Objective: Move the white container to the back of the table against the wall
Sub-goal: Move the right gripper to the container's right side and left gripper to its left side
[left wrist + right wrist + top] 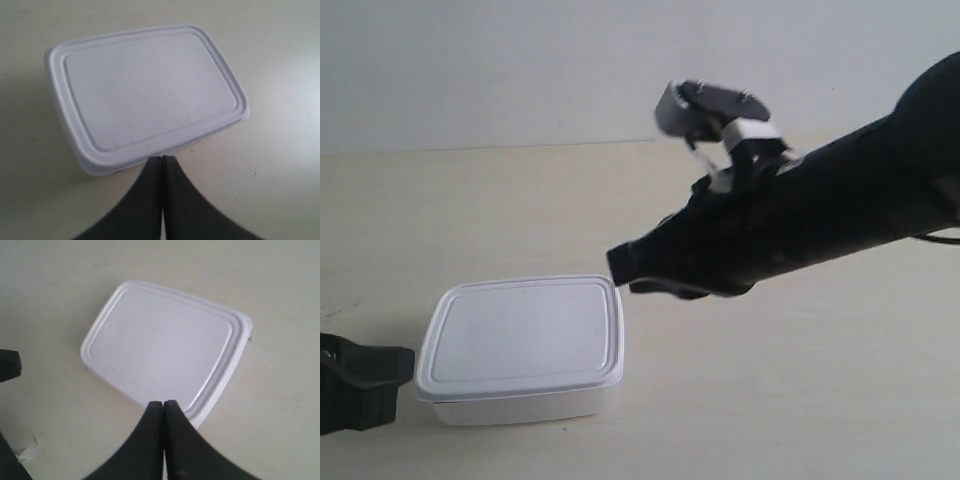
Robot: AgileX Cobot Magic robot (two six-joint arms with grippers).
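The white container (520,345) lies lid-on at the front of the table (800,380), well away from the wall (520,70). My right gripper (618,265) is shut and empty, held high near the container's right end. In the right wrist view its tips (163,403) overlap the edge of the container (162,342). My left gripper (408,362) is held high beside the container's left end, also shut and empty. In the left wrist view its tips (162,159) appear right at the rim of the container (145,90) but don't touch it.
The right arm's black body (840,200) stretches across the table from the exterior view's right. In the right wrist view the left gripper (7,365) shows at the picture's edge, and a small pale scrap (25,450) lies on the table.
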